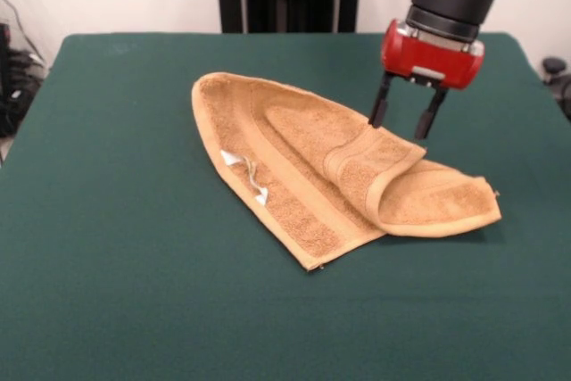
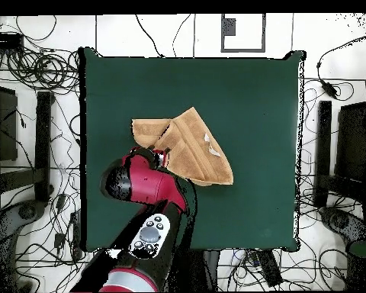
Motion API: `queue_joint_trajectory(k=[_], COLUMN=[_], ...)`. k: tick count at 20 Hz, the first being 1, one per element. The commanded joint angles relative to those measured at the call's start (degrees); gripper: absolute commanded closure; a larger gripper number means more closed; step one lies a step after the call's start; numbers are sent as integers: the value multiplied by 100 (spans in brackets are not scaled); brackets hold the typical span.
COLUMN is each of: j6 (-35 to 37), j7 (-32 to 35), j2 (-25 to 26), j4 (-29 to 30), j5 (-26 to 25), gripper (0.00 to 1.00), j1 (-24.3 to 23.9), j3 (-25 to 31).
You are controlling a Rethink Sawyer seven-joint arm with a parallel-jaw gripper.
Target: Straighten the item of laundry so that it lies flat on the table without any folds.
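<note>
Folded tan towel (image 1: 330,176) on green table (image 1: 116,220), white tag (image 1: 245,171) up; spread gripper (image 1: 407,117) just above.

Tan towel (image 1: 312,167) lies near the middle of the green table (image 1: 107,265), folded over itself into a rough wedge; white tag (image 1: 245,171) showing on top.

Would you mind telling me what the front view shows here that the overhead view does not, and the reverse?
Only the front view shows the gripper with its two dark fingers spread open just above the towel, and the folded-over flap at its end. Only the overhead view shows the whole table, the cables on the floor around it, and the arm reaching in. Both show the towel still folded, with its white tag.
</note>
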Motion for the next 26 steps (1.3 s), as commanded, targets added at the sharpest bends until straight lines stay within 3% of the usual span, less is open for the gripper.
queue_joint_trajectory(k=[1,15,26], j6=[627,584,-109], j7=[988,984,879], j2=[186,211,469], j4=[144,125,309], j5=[-34,-39,-219], gripper=[0,0,0], j1=[35,37,-702], j3=[195,189,1206])
